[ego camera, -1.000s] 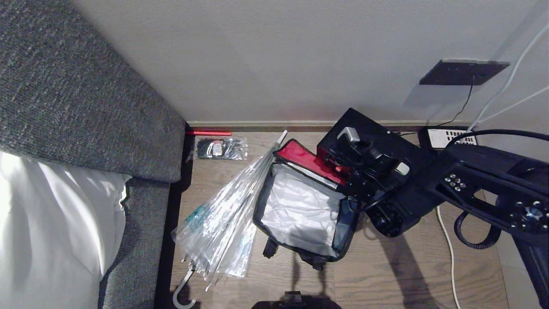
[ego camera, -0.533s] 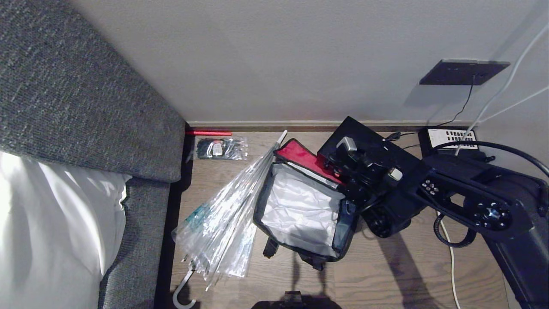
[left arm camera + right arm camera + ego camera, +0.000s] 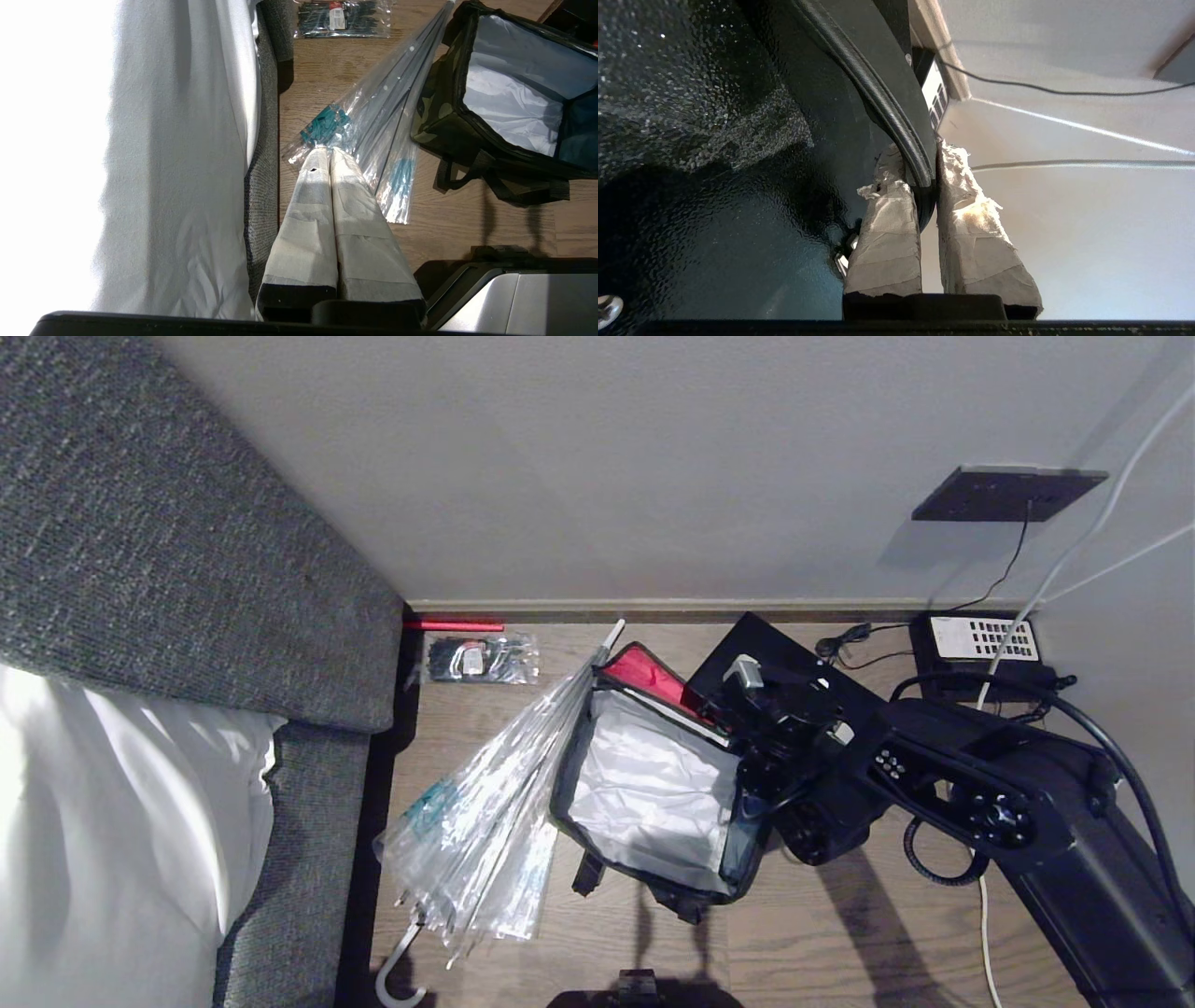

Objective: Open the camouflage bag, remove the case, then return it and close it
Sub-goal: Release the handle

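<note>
Camouflage bag (image 3: 653, 793) lay open on floor; right end effector (image 3: 927, 186) clamped black case (image 3: 794, 663) rim at bag's 2 o'clock.

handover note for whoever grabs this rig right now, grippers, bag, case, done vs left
Right gripper: shut on the rim of the black case, held beside the bag's far right corner.
Left gripper: shut, empty, parked above the wrapped umbrella.
Camouflage bag: on the floor, open, silver lining bare.
Done: bag opened, case taken out.
Left: put the case back in, close the bag.
</note>
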